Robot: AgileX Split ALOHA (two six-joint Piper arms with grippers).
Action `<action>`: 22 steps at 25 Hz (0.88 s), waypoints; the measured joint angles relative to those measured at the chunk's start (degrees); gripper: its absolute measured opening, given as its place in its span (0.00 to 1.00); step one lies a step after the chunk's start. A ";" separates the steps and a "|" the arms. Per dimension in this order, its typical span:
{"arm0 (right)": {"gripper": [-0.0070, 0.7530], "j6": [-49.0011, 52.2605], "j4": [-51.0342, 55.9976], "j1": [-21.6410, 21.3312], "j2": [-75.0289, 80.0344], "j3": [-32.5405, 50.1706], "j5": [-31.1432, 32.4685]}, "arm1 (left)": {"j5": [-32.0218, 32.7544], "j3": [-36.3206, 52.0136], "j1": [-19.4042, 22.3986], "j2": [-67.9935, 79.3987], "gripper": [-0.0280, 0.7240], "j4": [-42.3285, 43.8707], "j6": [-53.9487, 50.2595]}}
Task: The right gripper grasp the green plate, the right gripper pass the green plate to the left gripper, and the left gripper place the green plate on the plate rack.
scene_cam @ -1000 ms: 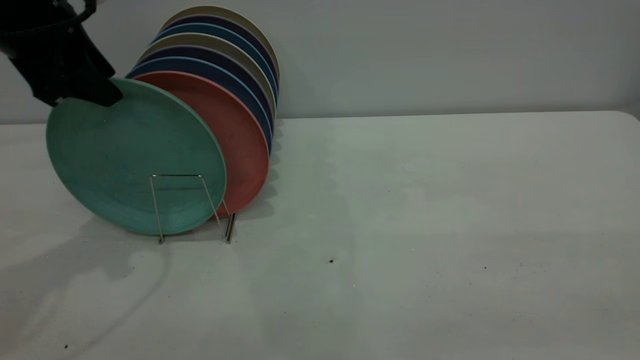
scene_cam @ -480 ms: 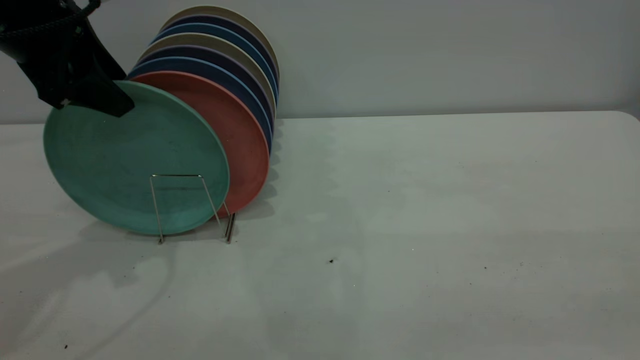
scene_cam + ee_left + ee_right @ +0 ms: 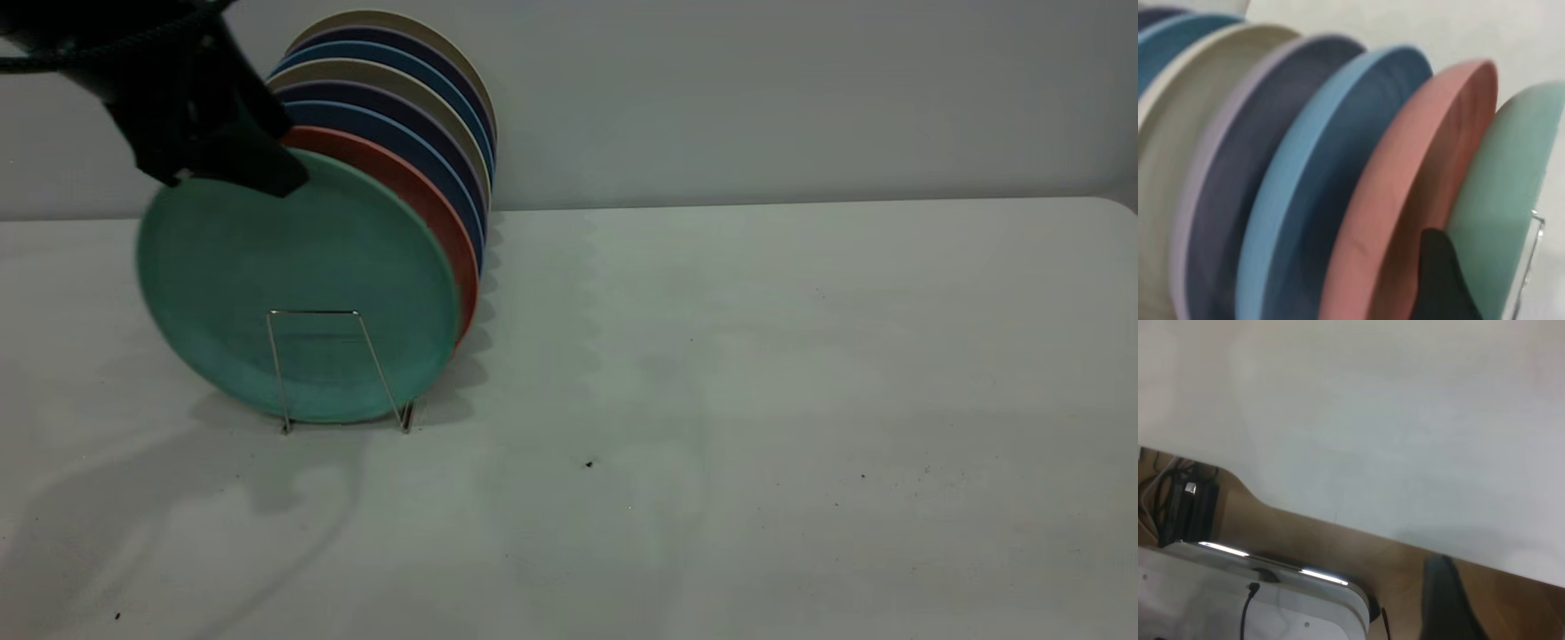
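The green plate (image 3: 293, 284) stands on edge at the front of the plate rack (image 3: 311, 312), behind its front wire loop and close against the salmon-pink plate (image 3: 427, 200). My left gripper (image 3: 236, 173) is open at the green plate's top rim from the upper left. In the left wrist view one black finger (image 3: 1438, 280) sits between the green plate (image 3: 1511, 187) and the salmon-pink plate (image 3: 1418, 173). My right gripper is out of the exterior view. Its wrist view shows only one dark finger (image 3: 1441, 597), over the table's edge and away from the plates.
Several more plates, dark blue (image 3: 400, 142) and beige, stand in a row in the rack behind the salmon-pink one. The white table (image 3: 756, 356) stretches to the right. A wall stands behind the rack.
My left gripper has moved to the right with the green plate. The plate has swung from a leftward lean to more upright, closer against the salmon-pink plate.
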 joint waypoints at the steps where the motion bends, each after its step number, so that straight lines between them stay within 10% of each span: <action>1: 0.59 -0.04 0.00 0.00 0.00 0.00 0.00 | -0.72 0.00 0.00 -0.11 0.70 -0.10 0.13; 12: 0.59 2.95 -4.89 0.00 0.00 0.00 4.58 | -0.64 0.00 0.17 -18.77 0.70 0.55 -14.98; 22: 0.59 4.52 -6.16 3.46 -5.20 0.11 5.07 | 31.66 1.24 4.86 -46.39 0.70 27.67 -62.84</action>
